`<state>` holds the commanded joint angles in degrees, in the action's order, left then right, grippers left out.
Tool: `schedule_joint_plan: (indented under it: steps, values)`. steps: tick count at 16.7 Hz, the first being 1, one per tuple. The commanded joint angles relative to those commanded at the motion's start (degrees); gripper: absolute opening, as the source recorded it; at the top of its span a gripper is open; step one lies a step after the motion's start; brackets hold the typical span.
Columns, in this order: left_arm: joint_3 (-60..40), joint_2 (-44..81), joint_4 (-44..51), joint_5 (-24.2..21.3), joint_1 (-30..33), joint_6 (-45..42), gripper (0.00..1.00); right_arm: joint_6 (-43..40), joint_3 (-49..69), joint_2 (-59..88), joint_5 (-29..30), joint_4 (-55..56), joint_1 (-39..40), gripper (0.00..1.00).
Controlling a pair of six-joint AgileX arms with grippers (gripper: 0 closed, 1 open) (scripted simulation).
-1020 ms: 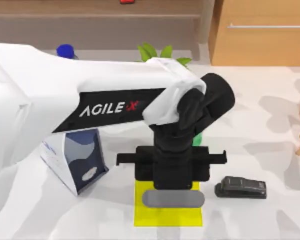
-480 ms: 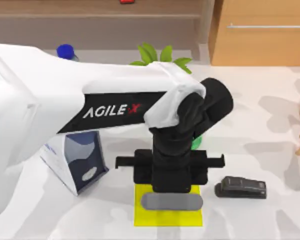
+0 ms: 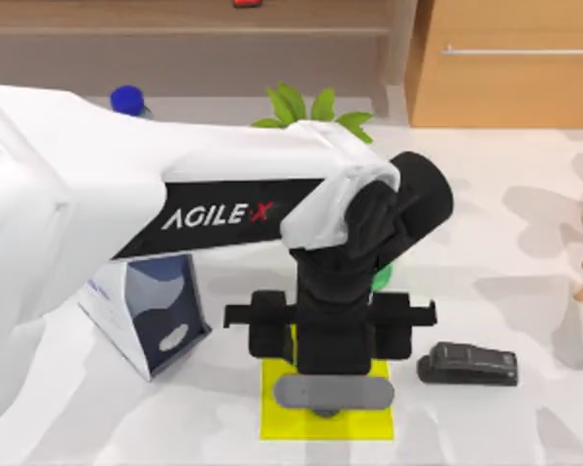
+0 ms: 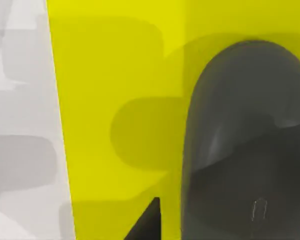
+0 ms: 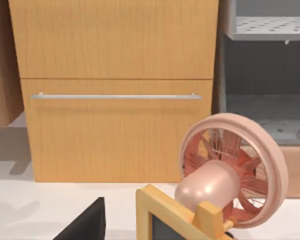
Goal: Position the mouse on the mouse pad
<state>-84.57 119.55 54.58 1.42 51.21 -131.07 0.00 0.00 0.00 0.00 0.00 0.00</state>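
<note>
The mouse [image 4: 245,145], a dark grey rounded oval, lies flat on the bright yellow mouse pad [image 4: 120,75] in the left wrist view. My left gripper [image 3: 330,330] hangs straight over the pad [image 3: 369,422] in the top view and hides most of the mouse there. It is open, its black fingers [image 3: 267,325] spread to either side, and one dark fingertip [image 4: 146,224] stands beside the mouse without touching it. My right gripper [image 5: 87,224] is parked off to the right, facing a wooden cabinet.
A long black stapler-like block [image 3: 468,364] lies just right of the pad. A blue-and-white carton [image 3: 146,311] stands to its left. A potted plant [image 3: 316,105] and a blue bottle cap [image 3: 126,98] sit behind the arm. A pink fan [image 5: 230,170] stands by the cabinet [image 5: 115,90].
The left gripper's fingers have spread apart above the pad, letting go of the mouse. The arm has stayed over the pad.
</note>
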Motion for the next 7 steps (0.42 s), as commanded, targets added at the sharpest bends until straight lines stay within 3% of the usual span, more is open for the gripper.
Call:
schedule_joint_plan:
  steps: [2,7]
  values:
    - [0.0,0.0,0.0,0.0,0.0,0.0,1.0,0.0,0.0,0.0,0.0,0.0,0.0,1.0]
    - [0.0,0.0,0.0,0.0,0.0,0.0,1.0,0.0,0.0,0.0,0.0,0.0,0.0,1.0]
